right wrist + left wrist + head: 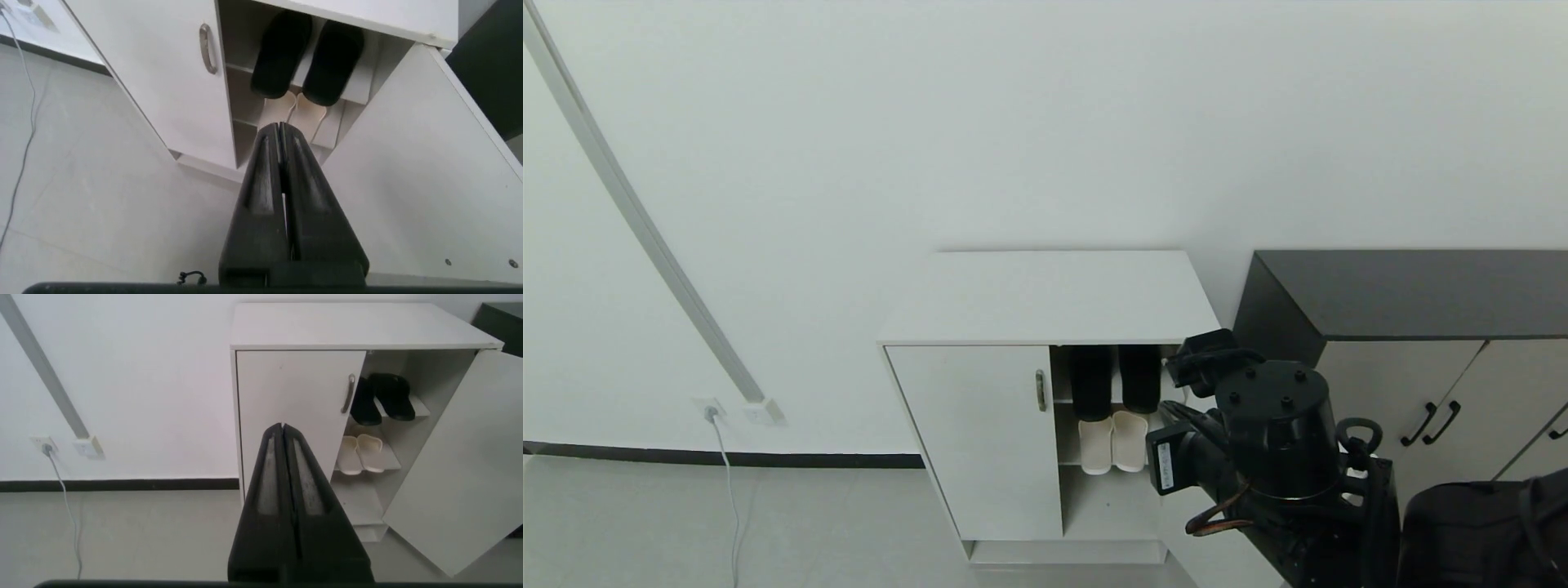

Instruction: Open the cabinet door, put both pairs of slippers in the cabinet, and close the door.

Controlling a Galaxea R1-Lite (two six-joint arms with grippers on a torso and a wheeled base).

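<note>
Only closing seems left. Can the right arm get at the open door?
Probably yes: the open door stands right beside the right gripper, with nothing between them.

Plain office-type room. White painted wall [1045,122], black skirting [727,459], grey tiled floor [645,523]. Surface conduit [629,204] descends to a wall socket [709,406]. Dark-topped storage unit [1413,294] with black handles [1433,423] stands at 3 o'clock of the white cabinet [1045,298].

Bright, even light, seemingly from overhead; soft shadows inside the cabinet [1045,298]; straight lines bow near head-view edges.
</note>
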